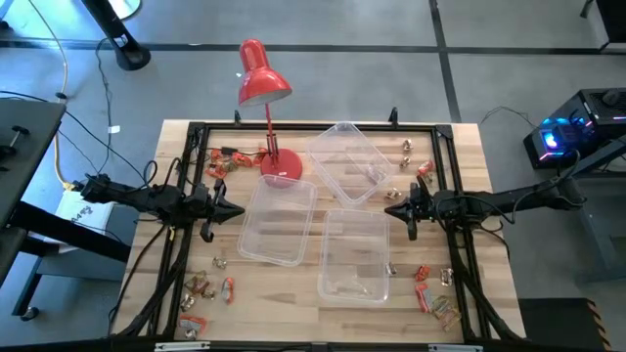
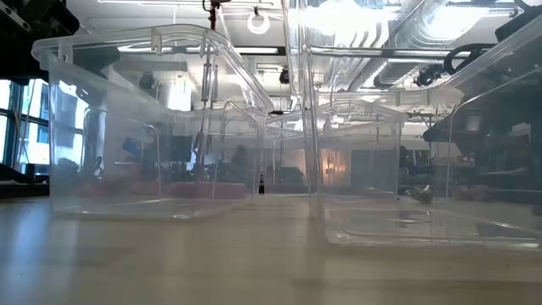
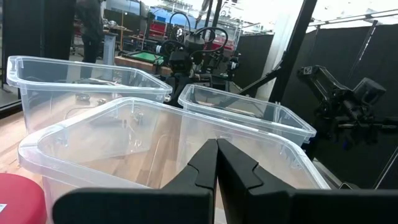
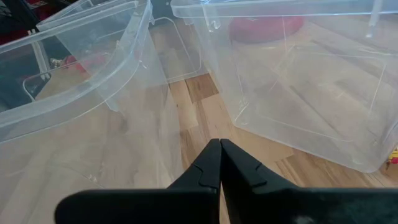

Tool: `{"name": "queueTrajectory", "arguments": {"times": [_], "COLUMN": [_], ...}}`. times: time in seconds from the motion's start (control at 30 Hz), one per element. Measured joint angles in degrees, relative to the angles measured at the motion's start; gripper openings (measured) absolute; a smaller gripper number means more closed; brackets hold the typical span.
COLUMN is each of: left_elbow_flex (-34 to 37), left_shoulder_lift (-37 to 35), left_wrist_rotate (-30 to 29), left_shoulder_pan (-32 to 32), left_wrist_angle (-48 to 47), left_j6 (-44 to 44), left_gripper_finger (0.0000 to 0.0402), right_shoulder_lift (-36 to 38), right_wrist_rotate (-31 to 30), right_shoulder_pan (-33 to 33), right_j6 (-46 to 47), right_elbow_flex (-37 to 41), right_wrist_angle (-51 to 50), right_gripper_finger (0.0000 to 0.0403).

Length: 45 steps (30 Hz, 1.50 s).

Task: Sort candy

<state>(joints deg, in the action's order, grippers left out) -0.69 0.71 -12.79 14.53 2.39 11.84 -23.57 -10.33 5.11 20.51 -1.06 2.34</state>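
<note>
Candy lies scattered round the table's edges rather than in any tub: nearest, a cluster at the near left corner (image 1: 202,293) and another at the near right corner (image 1: 432,293), both well apart from the grippers. Between them, toward the middle, stand three clear tubs, all looking empty, likely set centrally so either arm can drop sweets in: the near right tub (image 1: 354,256), the left tub (image 1: 278,222), and the far tub (image 1: 353,161), which sits tilted. Level with the middle, the left gripper (image 1: 238,210) hovers just beside the left tub, jaws clenched on nothing; the right gripper (image 1: 389,208) mirrors it, pinched together and empty. Farther off, more candy sits at the far left (image 1: 227,156), near the red desk lamp (image 1: 265,86), and a few pieces at the far right (image 1: 419,161). Sorting seems not yet begun.
</note>
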Motion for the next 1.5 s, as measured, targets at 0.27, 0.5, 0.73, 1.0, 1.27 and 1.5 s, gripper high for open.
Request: {"name": "queueTrajectory", "arguments": {"times": [0.27,0.5,0.73,1.0,1.27,1.5], "left_elbow_flex": [0.0,0.0,-9.2,-31.8,-44.2,-48.3], "left_shoulder_lift": [0.0,0.1,7.3,22.8,32.1,37.9], "left_wrist_rotate": [0.0,-2.8,-6.8,-7.3,-13.8,-19.8], "left_shoulder_pan": [0.0,0.0,-1.5,-3.0,-3.3,-3.3], "left_wrist_angle": [0.1,22.0,34.0,5.5,5.5,9.8], "left_j6": [0.0,7.6,5.0,-6.4,-0.9,-1.9], "left_gripper_finger": [0.0000,0.0000,0.0000,0.0000,0.0000,0.0000], "right_shoulder_lift": [0.0,0.0,0.0,0.0,0.0,0.0], "right_wrist_rotate": [0.0,0.0,0.0,0.0,-1.6,-1.2], "right_shoulder_pan": [0.0,0.0,0.0,0.0,0.0,0.0], "right_j6": [0.0,0.0,0.0,0.0,-14.3,15.4], "right_elbow_flex": [0.0,0.0,0.0,0.0,0.0,0.0], "right_wrist_angle": [0.0,0.0,0.0,0.0,1.5,35.5], "right_gripper_finger": [0.0000,0.0000,0.0000,0.0000,0.0000,0.0000]}}
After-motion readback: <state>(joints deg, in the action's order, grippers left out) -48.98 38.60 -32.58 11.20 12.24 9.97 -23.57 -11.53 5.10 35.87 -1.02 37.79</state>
